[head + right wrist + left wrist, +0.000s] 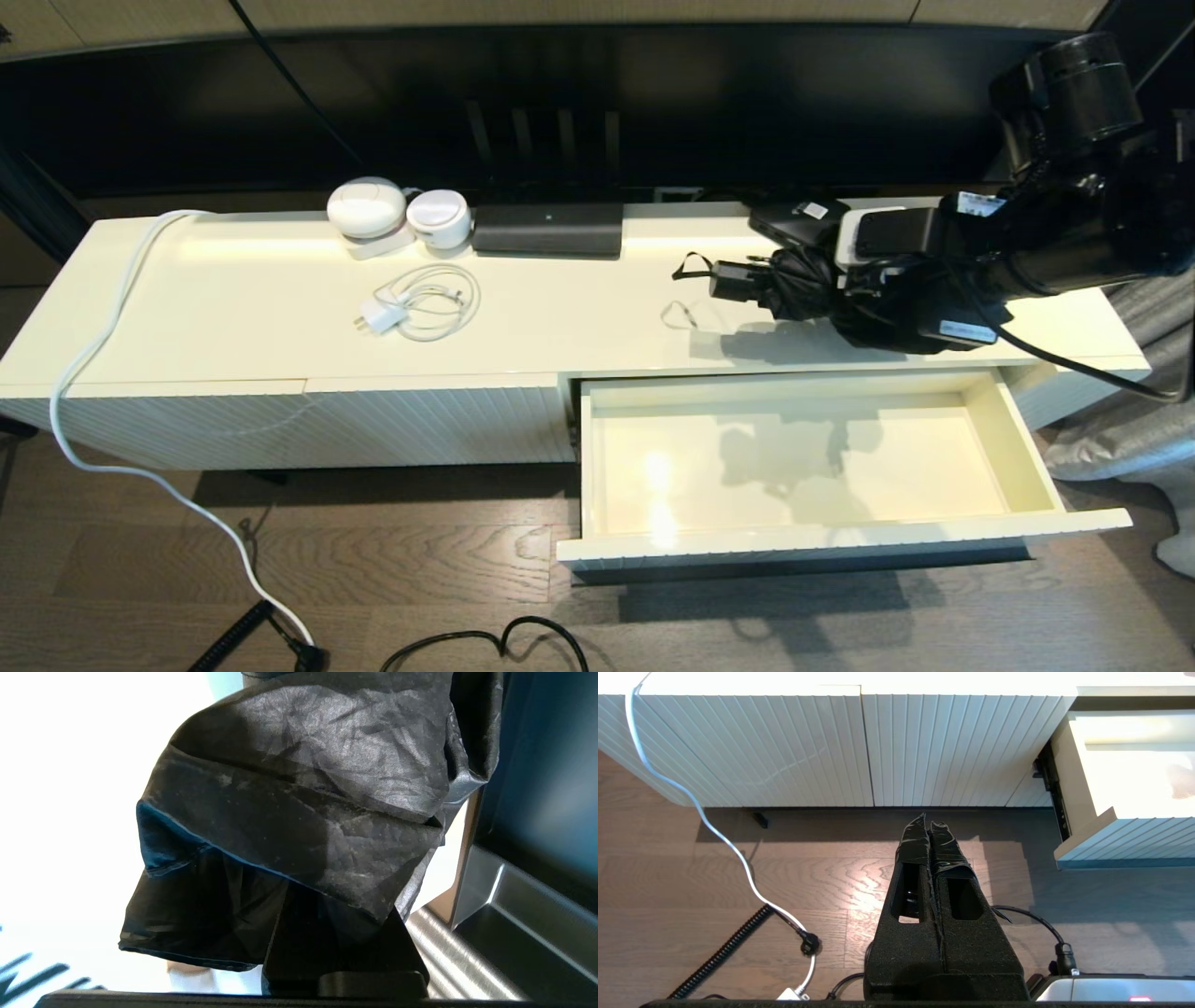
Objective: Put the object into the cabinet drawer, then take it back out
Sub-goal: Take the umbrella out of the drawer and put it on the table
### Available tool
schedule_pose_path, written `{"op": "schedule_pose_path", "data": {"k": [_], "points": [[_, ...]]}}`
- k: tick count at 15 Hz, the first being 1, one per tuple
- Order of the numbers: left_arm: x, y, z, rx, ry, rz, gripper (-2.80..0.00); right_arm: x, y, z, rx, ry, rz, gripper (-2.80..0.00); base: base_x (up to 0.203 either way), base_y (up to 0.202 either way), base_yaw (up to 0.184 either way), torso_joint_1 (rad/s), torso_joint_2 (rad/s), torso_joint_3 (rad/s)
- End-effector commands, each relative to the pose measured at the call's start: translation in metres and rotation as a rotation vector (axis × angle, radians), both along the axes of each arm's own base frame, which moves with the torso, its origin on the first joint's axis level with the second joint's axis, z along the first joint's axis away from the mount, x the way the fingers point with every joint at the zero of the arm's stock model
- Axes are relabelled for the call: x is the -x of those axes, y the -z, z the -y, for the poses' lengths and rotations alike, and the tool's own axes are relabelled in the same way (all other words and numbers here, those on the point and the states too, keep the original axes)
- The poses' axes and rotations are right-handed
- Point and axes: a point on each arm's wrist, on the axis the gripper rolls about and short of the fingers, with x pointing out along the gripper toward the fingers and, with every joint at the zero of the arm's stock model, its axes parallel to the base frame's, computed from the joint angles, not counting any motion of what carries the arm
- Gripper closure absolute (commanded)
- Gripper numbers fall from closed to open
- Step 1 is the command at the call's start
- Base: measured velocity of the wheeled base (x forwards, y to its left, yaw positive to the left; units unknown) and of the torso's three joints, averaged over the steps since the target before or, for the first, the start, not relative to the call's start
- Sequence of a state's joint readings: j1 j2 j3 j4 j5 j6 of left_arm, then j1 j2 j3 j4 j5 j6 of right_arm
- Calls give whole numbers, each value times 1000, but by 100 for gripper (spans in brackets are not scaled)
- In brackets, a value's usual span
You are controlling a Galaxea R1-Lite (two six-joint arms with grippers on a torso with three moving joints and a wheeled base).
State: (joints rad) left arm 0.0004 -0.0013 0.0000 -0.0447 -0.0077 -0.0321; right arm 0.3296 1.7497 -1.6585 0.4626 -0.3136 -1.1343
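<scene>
The right gripper, jaws clamped on the bunched fabric of the black umbrella, holds it level above the bench, handle toward the robot's left, with the open, empty drawer directly in front and below; the left gripper hangs parked, jaws together, over the floor.

The drawer stands pulled out below the counter, on its right half. Over the counter just behind the drawer, the right gripper holds the umbrella, handle pointing left, wrist loop at the far left end. Left of it on the counter lies a coiled charger cable. Behind that, along the back edge, sit two round devices and, to their right, a long box. The left gripper hangs over the floor before the cabinet front, left of the drawer.
</scene>
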Motion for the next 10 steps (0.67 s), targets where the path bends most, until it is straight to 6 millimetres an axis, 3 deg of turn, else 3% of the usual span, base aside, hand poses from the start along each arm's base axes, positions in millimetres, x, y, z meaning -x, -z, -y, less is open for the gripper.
{"op": "schedule_pose_path", "data": {"k": [1, 5, 10], "points": [[0, 0, 0, 0, -1, 0, 0, -33, 23, -9, 21, 8, -37, 0, 0, 0, 0, 0, 0, 0], [0, 0, 0, 0, -1, 0, 0, -61, 30, -16, 20, 17, -12, 0, 0, 0, 0, 0, 0, 0], [0, 0, 0, 0, -1, 0, 0, -69, 36, -18, 15, 19, -5, 0, 0, 0, 0, 0, 0, 0]]}}
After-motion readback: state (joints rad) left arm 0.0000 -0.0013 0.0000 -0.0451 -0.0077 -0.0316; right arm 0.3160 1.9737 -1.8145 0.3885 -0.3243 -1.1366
